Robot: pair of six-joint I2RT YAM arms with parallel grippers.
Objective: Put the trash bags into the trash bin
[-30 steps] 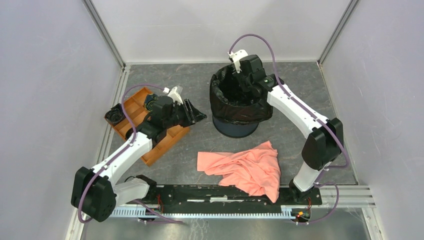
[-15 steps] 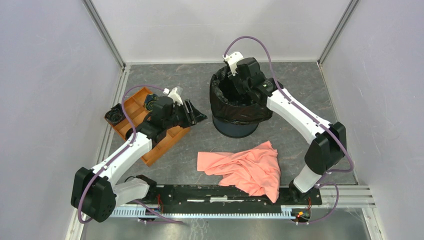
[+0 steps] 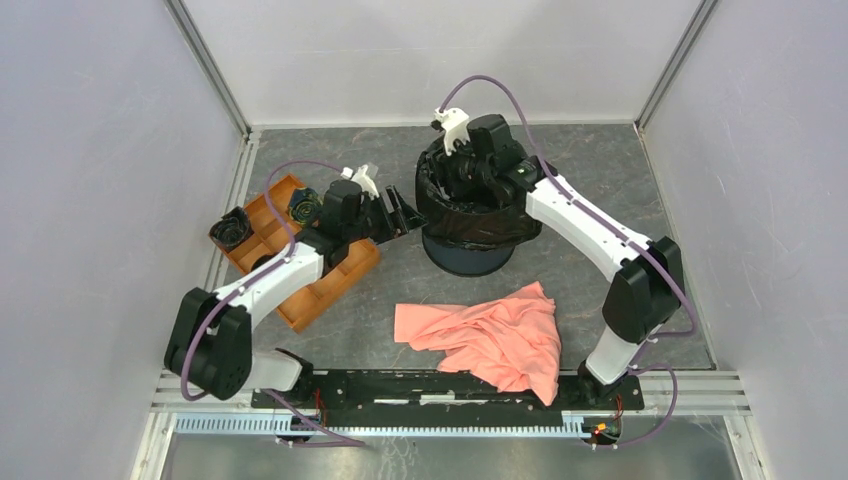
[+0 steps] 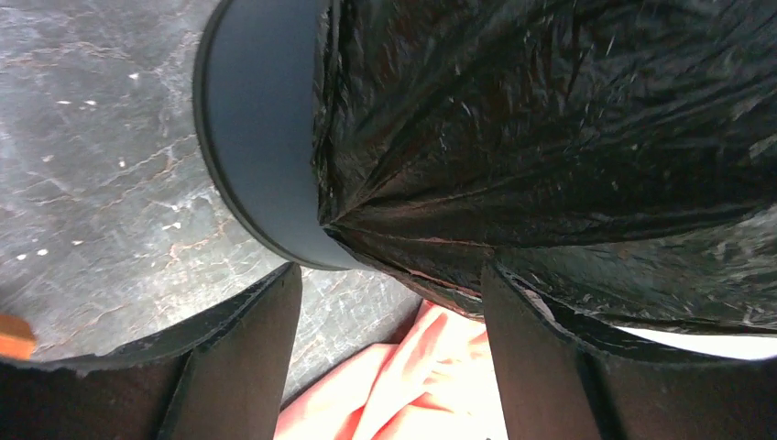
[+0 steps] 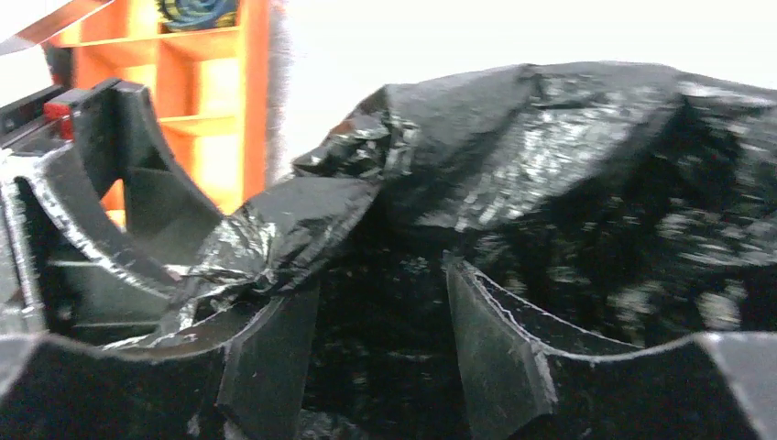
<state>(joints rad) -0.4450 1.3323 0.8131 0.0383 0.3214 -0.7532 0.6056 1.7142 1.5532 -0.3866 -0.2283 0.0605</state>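
1 navy trash bin (image 3: pixel 470 256) stands upper centre in the top view, the trash bags (image 3: pixel 478 222) lining it, glossy wrinkled black film folded over its rim. A pink cloth (image 3: pixel 490 335) lies lower centre, an orange tray (image 3: pixel 300 270) at left. The wrist views show the jaws: the right gripper (image 5: pixel 380 280), in the bin's mouth, is spread with film draped on 1 finger; the left gripper (image 4: pixel 389 275), just beside the bin, gapes empty.
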